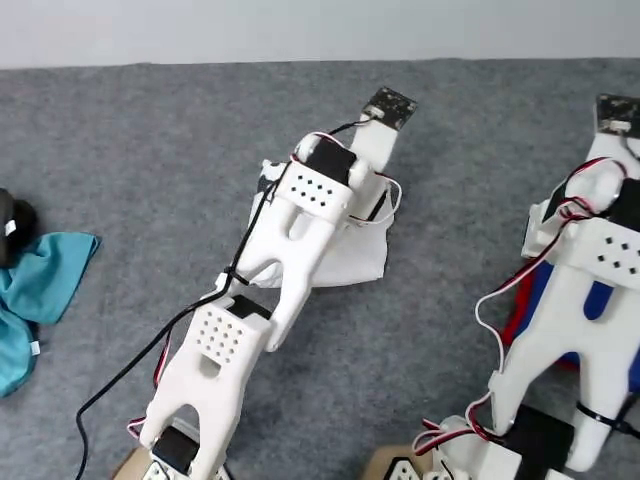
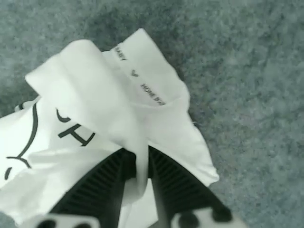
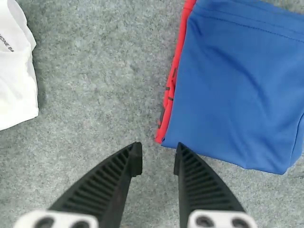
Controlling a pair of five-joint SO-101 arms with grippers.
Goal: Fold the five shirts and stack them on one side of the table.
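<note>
- Left wrist view: white shirt (image 2: 109, 104) is bunched with its collar turned up, and a ridge of cloth is clamped between the jaws of the left gripper (image 2: 138, 156).
- High view puts that shirt near the middle of the table (image 1: 450, 150), under the left arm. It is rumpled and looks partly folded.
- Step in hand, as I read it: carrying a fold across. Lift only enough to clear the lower layer, draw the pinched edge straight over, lay it flush, then let go. The pinch looks thin, so a quick pull could slip it or drag the whole shirt.
- Right gripper (image 3: 158, 147): jaws a little apart, holding nothing. It sits above bare table just beside the blue shirt (image 3: 237, 85), which lies on a red shirt (image 3: 172, 90) by the right edge. That is likely your stack.
- The white shirt's edge is near that stack but not touching, with a strip of open table between them.
- Teal shirt (image 1: 40, 285) lies crumpled at the left edge, well apart and not yet folded.
- Roomiest ground is the far side of the table.
</note>
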